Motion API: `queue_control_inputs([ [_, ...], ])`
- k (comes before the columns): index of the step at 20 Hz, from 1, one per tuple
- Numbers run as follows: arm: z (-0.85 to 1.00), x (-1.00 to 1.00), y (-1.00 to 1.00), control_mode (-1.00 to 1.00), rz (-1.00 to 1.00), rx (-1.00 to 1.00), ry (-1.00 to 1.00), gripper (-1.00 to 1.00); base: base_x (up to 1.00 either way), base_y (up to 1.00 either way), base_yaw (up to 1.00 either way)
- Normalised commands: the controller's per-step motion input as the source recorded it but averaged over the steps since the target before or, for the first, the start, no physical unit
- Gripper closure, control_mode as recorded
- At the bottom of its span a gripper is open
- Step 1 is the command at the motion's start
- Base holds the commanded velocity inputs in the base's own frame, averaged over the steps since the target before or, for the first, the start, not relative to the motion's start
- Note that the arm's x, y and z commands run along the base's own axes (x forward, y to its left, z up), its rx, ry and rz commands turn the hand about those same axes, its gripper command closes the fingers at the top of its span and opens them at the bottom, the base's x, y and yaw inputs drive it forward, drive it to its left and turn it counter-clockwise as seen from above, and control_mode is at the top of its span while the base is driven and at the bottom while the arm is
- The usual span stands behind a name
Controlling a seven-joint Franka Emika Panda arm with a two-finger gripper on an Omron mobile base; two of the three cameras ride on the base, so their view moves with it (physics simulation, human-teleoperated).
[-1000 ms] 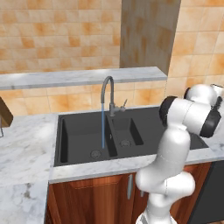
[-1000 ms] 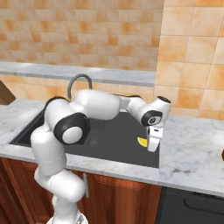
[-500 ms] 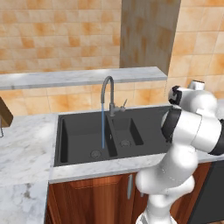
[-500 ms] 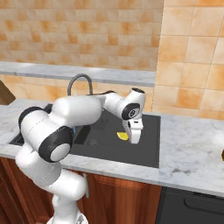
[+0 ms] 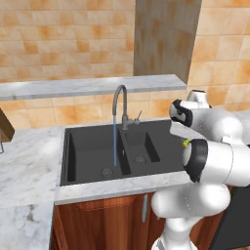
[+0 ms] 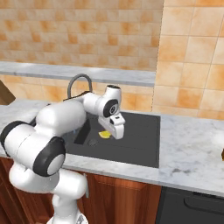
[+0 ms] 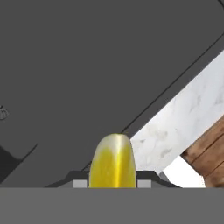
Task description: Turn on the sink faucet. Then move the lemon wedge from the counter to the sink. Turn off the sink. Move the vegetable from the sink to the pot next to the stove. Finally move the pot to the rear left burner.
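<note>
Two-finger gripper [image 6: 109, 134] clenched on the tiny bright yellow lemon wedge [image 7: 112, 161], held above the matte black double-basin sink [image 6: 140, 144], near its front rim. Risk if released too soon: wedge landing on that rim, not in a basin.

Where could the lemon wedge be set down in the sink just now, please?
The gripper holds the lemon wedge above the sink. In the right base view, the black floor to the wedge's right, up to the marble counter, lies bare. The faucet, its water stream and the drains crowd the other side.
</note>
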Motion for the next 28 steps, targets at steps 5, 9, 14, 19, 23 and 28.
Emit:
queue_control_inputs([
  [5,0.04,0.0,0.85,-1.0,0.41,-0.05,0.0,1.0,0.0,0.0,0.0],
  [9,0.0,0.0,0.92,-1.0,0.4,-0.05,0.0,1.0,0.0,0.0,0.0],
  [14,-0.09,0.0,0.98,-1.0,0.34,-0.04,0.0,1.0,0.0,0.0,0.0],
  [19,-0.31,0.0,0.93,-1.0,0.19,-0.01,0.0,1.0,0.0,0.0,0.0],
  [23,-0.23,0.0,0.52,-1.0,0.1,0.0,0.06,1.0,0.0,0.0,0.0],
  [28,0.0,0.14,0.55,-1.0,0.07,0.0,0.05,1.0,0.0,0.0,0.0],
])
